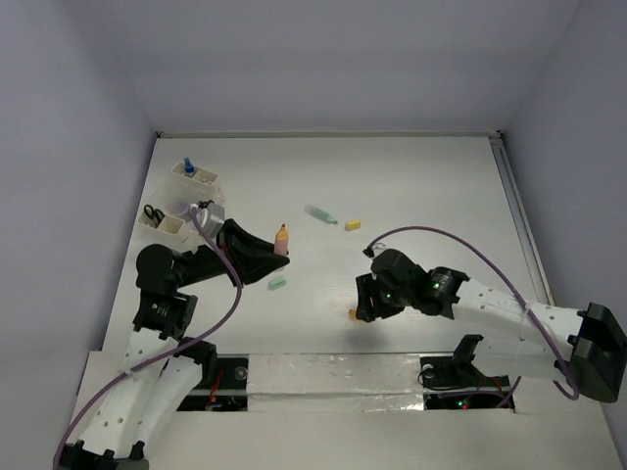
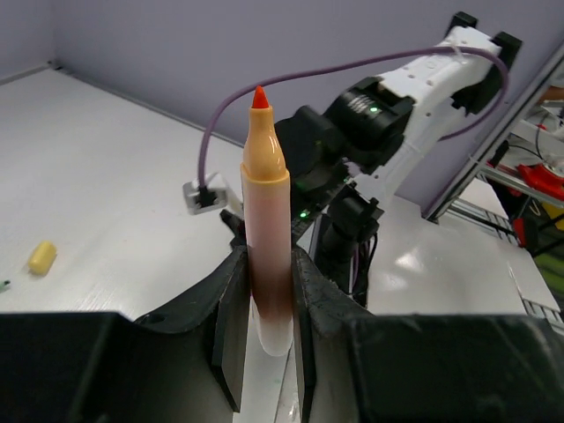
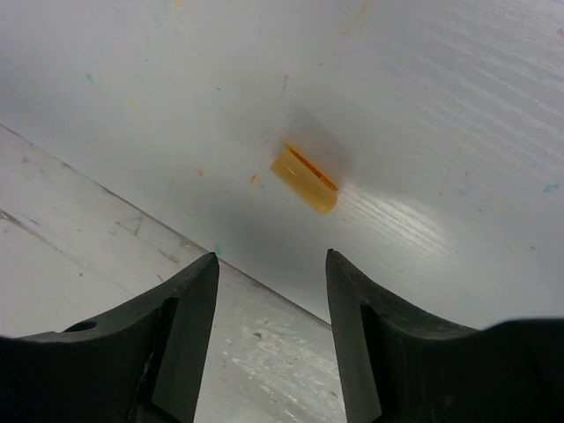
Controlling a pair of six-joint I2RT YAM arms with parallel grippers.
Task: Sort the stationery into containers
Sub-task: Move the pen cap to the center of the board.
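Observation:
My left gripper (image 1: 263,257) is shut on an orange-pink marker (image 1: 282,240), held off the table; in the left wrist view the marker (image 2: 267,220) stands between the jaws of that gripper (image 2: 267,295), its red tip pointing away. My right gripper (image 1: 366,302) is open and empty just above an orange marker cap, which lies just beyond its open fingertips in the right wrist view (image 3: 305,179). A green marker cap, a green marker (image 1: 320,213) and a yellow eraser (image 1: 353,225) lie on the table. Two off-white bins stand at the far left: one (image 1: 203,183) holds a blue-capped pen (image 1: 188,166), the other (image 1: 174,227) holds scissors (image 1: 154,211).
The orange marker cap lies close to the table's near edge, where a metal strip (image 3: 106,256) runs. The right arm (image 2: 379,115) shows beyond the marker. The yellow eraser (image 2: 41,257) lies at the left.

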